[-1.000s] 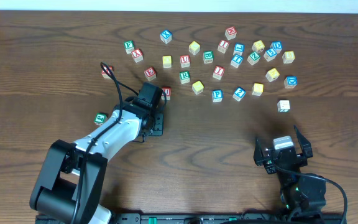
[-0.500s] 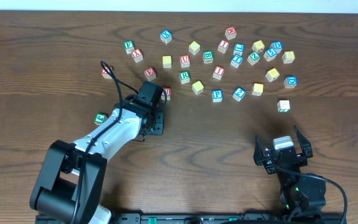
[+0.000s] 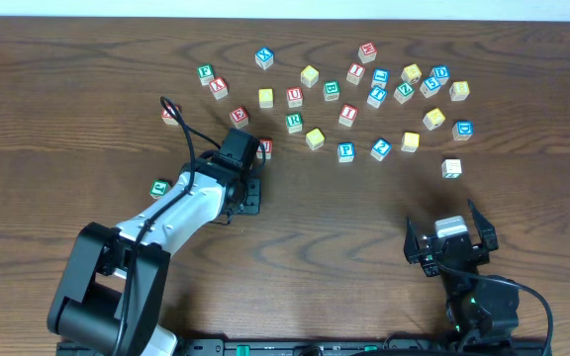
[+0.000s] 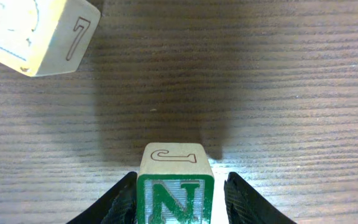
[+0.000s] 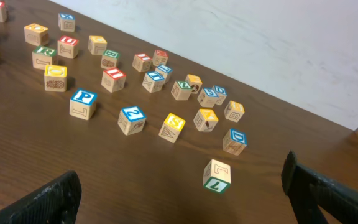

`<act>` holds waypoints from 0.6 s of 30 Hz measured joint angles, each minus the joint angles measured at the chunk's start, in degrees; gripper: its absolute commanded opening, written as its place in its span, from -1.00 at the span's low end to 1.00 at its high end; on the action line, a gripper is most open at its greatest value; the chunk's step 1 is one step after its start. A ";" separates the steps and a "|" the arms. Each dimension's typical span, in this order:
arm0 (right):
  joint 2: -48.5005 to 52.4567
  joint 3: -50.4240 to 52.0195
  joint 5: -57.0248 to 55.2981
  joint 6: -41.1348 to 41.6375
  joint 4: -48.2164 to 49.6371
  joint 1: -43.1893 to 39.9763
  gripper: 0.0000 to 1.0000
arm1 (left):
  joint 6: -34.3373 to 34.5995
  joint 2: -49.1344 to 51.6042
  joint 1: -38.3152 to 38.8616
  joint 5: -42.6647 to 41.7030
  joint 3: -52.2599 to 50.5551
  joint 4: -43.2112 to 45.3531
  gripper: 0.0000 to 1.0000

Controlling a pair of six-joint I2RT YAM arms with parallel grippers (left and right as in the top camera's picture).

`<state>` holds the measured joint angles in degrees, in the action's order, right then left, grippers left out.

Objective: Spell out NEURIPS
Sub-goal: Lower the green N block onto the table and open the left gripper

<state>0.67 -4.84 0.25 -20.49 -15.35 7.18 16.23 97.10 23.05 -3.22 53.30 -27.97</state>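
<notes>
L gripper (image 4: 179, 190) part open around 1 green N cube (image 4: 175, 194); R gripper (image 3: 447, 229) empty, fingers spread wide.
N sits betw both L fingers (image 4: 120, 202) over bare table (image 3: 364, 218), hidden under the wrist in overhead view. Other 6 letters lie loose in the scatter at the far side, 1 each: red E (image 3: 238, 116), red U (image 3: 294, 96), green R (image 3: 294, 122), red I (image 3: 348, 114), blue P (image 3: 345, 151), yellow S (image 5: 173, 126). Approx 29 cubes on table from above, +1 betw L fingers. R arm near front edge, well apart from cubes.
</notes>
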 measured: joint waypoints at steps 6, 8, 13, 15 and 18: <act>0.00 0.00 0.00 0.00 0.00 0.00 0.98 | -0.02 0.00 0.00 0.57 0.74 -0.42 -0.12; 0.02 0.00 0.00 0.00 0.00 0.00 0.99 | 0.00 0.00 0.00 0.57 0.74 -0.57 -0.12; 0.02 0.00 0.00 0.00 0.00 0.00 0.98 | 0.00 0.00 0.00 0.79 0.74 -1.25 -0.12; 0.00 0.00 0.00 0.00 -0.02 0.00 0.99 | 0.00 -0.02 0.00 1.09 0.74 -1.62 -0.07; 0.02 0.00 0.00 0.00 0.00 0.00 0.98 | -0.17 -0.22 0.00 1.66 0.74 -1.77 -0.03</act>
<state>0.69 -4.84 0.25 -20.49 -15.35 7.18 16.05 96.88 23.05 -1.56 54.04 -29.74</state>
